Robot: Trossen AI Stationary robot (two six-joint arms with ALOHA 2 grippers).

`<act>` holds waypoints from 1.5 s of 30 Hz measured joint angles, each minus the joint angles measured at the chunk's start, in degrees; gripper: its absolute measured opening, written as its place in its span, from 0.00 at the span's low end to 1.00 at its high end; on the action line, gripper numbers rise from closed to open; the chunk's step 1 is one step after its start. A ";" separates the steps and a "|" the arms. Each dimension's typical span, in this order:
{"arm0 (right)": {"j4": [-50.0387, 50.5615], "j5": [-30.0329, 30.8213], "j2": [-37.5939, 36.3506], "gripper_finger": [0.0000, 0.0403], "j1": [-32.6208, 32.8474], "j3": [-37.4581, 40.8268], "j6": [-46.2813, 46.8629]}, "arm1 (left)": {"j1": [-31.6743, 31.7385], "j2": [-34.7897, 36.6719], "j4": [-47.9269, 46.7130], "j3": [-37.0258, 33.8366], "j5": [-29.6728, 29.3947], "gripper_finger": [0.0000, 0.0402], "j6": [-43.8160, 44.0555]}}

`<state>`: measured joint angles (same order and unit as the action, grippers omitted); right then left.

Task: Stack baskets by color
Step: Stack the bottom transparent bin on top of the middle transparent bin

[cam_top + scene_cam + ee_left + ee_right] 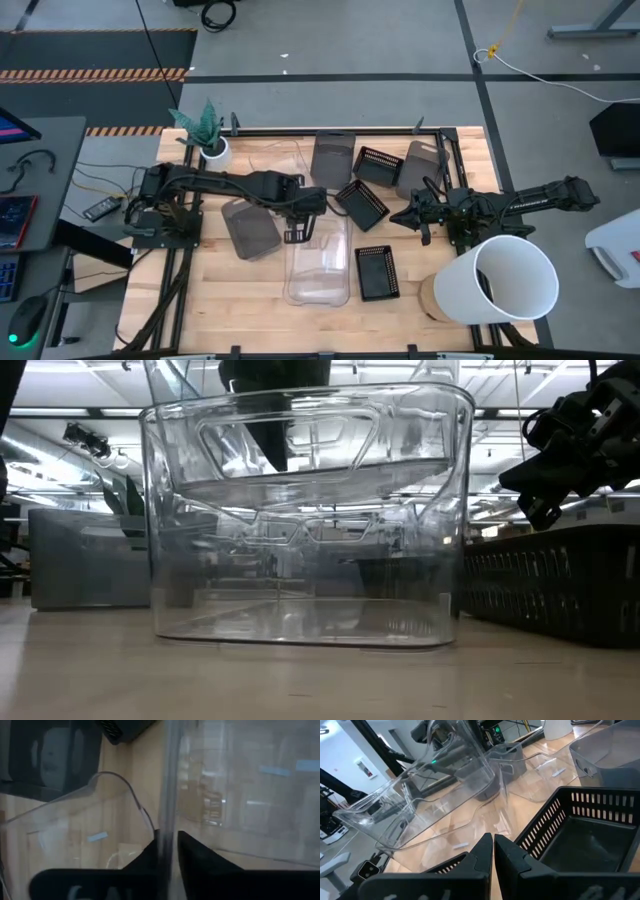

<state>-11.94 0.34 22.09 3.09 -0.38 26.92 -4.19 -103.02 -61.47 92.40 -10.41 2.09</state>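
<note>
Bright even light, blurry wrist close-up

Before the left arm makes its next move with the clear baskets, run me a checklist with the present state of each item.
1. Left hand at the wall of the upper clear basket: ok.
2. Firm grip on that wall: cannot tell.
3. Upper clear basket fully seated in the lower clear basket: not ok, it rides high and tilted.
4. Right hand shut, empty and away from the clear pair, above a black basket: ok.
5. Grey basket out of the stack's way: ok, it lies beside the stack. Whether it touches: cannot tell.
</note>
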 joint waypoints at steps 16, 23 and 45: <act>0.00 0.00 0.00 0.06 0.00 0.00 -0.04 | -0.59 -0.11 3.85 -0.16 3.73 0.45 -7.59; 0.00 0.00 -0.01 0.06 0.00 0.00 -0.02 | -0.57 -0.11 3.85 -0.16 4.26 0.43 -8.81; 0.00 0.00 0.01 0.06 0.00 0.00 0.06 | 0.91 -0.07 1.59 0.54 14.23 0.02 -8.55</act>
<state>-11.94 0.34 22.10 3.09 -0.38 26.98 -3.28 -103.09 -59.88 92.95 3.82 -6.46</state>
